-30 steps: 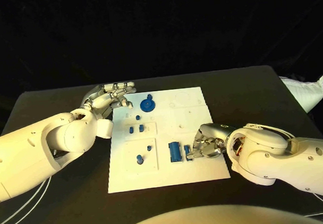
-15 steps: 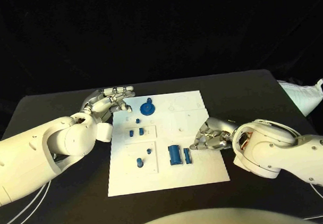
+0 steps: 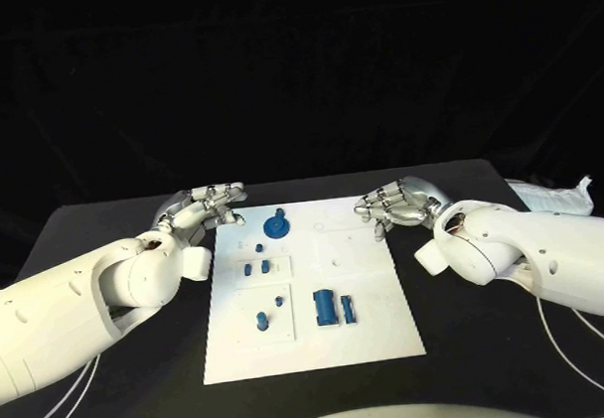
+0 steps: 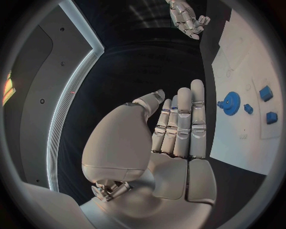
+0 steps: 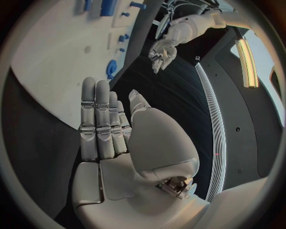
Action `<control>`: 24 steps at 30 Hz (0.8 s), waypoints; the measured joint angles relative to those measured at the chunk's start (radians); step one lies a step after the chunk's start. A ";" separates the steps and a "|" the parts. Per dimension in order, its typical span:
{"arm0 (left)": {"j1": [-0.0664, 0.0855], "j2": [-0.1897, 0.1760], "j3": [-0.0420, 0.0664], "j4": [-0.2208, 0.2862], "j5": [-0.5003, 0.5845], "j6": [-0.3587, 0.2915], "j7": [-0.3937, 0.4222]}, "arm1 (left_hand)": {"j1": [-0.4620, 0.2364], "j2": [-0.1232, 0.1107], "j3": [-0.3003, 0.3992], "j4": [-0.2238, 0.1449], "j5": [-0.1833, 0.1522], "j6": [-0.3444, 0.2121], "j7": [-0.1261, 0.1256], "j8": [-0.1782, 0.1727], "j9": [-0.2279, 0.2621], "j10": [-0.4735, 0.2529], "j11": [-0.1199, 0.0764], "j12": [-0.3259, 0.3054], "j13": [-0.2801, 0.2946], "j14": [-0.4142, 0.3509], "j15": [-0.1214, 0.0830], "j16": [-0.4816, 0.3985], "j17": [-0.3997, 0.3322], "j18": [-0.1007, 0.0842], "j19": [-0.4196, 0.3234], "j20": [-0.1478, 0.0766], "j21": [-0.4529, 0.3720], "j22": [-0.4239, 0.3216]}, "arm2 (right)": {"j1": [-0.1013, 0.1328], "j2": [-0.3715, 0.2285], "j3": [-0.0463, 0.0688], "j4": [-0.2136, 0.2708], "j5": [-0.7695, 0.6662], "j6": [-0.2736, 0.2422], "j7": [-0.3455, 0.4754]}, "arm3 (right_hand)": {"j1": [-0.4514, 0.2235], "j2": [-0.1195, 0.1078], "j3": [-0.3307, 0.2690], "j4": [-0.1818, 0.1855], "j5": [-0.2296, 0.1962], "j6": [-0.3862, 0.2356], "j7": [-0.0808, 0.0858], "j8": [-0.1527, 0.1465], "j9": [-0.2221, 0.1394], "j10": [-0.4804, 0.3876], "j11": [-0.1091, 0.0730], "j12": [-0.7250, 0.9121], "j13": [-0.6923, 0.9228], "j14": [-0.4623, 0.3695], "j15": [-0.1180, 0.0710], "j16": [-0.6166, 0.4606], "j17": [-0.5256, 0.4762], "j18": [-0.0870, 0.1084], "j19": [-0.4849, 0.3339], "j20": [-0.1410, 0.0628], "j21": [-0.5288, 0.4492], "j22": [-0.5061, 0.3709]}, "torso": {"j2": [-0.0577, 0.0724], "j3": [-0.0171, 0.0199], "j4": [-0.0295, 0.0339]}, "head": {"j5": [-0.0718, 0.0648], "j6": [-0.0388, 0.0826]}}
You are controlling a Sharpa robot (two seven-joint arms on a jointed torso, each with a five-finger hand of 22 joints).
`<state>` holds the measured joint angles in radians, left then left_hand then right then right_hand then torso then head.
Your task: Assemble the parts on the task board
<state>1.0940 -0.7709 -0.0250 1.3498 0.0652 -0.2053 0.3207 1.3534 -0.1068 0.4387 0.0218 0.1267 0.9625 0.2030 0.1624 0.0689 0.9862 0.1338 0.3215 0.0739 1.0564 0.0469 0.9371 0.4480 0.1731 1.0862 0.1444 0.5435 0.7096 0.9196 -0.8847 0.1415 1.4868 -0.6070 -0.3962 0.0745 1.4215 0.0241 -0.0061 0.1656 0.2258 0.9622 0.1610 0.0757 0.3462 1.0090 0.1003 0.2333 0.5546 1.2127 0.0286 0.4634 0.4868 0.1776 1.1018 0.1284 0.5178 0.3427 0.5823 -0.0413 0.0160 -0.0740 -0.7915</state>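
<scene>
The white task board (image 3: 355,309) lies in the middle of the black table. On it are a blue gear-shaped part (image 3: 276,223) at the far end, small blue pegs (image 3: 256,268) in the middle, and two blue blocks (image 3: 326,307) nearer me. My left hand (image 3: 204,206) hovers at the board's far left corner, fingers straight and together, holding nothing (image 4: 178,126). My right hand (image 3: 399,203) hangs at the board's far right corner, flat and empty (image 5: 104,121). The gear (image 4: 229,101) also shows in the left wrist view, and the board (image 5: 54,52) in the right wrist view.
A white bag (image 3: 567,195) lies at the table's right edge. Cables (image 3: 39,389) trail along the table's left side. Bare black table surrounds the board on every side.
My right hand has let go beside the blue blocks and drawn back to the board's far right corner. The left hand shifted slightly outward. The camera view has shifted.
</scene>
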 measured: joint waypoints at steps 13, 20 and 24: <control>-0.033 0.055 0.000 -0.112 0.061 -0.045 0.051 | 0.000 0.000 -0.007 0.024 0.000 -0.009 -0.009 -0.024 -0.003 0.005 0.023 -0.096 -0.012 -0.148 0.087 -0.580 -0.273 -0.001 -0.285 0.095 -0.360 -0.271 | 0.002 0.150 0.001 -0.200 0.285 0.063 0.224 | 0.019 0.015 0.092 -0.078 -0.052 -0.018 0.028 -0.009 -0.135 0.028 0.059 -0.158 -0.379 -0.140 0.095 -0.388 -0.320 0.000 -0.080 0.106 -0.378 -0.261 | -0.050 -0.0014 -0.0118 | 0.013 0.038; -0.034 0.056 0.000 -0.114 0.068 -0.059 0.059 | -0.204 0.037 -0.078 0.006 -0.021 -0.148 -0.038 -0.060 -0.033 -0.135 0.006 -0.160 -0.040 -0.268 0.076 -0.700 -0.332 -0.003 -0.407 0.076 -0.420 -0.379 | 0.003 0.158 -0.004 -0.212 0.313 0.066 0.241 | -0.214 -0.002 0.063 -0.129 -0.079 -0.147 0.005 -0.040 -0.181 -0.110 0.029 -0.193 -0.438 -0.264 0.072 -0.424 -0.369 -0.009 -0.199 0.064 -0.410 -0.305 | -0.051 0.0024 -0.0114 | 0.018 0.046; -0.035 0.050 0.001 -0.085 0.065 -0.076 0.059 | -0.377 0.070 -0.132 -0.007 -0.048 -0.271 -0.063 -0.094 -0.050 -0.264 -0.014 -0.184 -0.056 -0.388 0.057 -0.736 -0.350 -0.023 -0.509 0.042 -0.438 -0.429 | 0.017 0.152 -0.020 -0.183 0.323 0.047 0.242 | -0.398 -0.013 0.036 -0.148 -0.102 -0.272 -0.021 -0.057 -0.206 -0.247 0.009 -0.213 -0.456 -0.409 0.035 -0.442 -0.387 -0.025 -0.337 0.035 -0.434 -0.323 | -0.050 0.0054 -0.0119 | 0.024 0.063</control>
<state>1.0592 -0.7207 -0.0237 1.2648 0.1304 -0.2811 0.3801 0.9761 -0.0364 0.3067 0.0145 0.0788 0.6912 0.1401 0.0683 0.0188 0.7226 0.1196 0.1380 0.0174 0.6689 0.1040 0.2009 0.0982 0.1506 0.5769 0.1866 0.1054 0.2804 0.9370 -0.7330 0.1212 1.3039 -0.2841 -0.3490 0.3169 1.0236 0.0114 0.0302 0.0179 0.1236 0.6907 0.1403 0.0187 0.1398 0.7616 0.1098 0.0207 0.0983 0.8033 0.0640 0.0215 0.1000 0.1525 0.7648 0.1635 0.0842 0.0195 0.5322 -0.0360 0.0041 -0.0500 -0.7288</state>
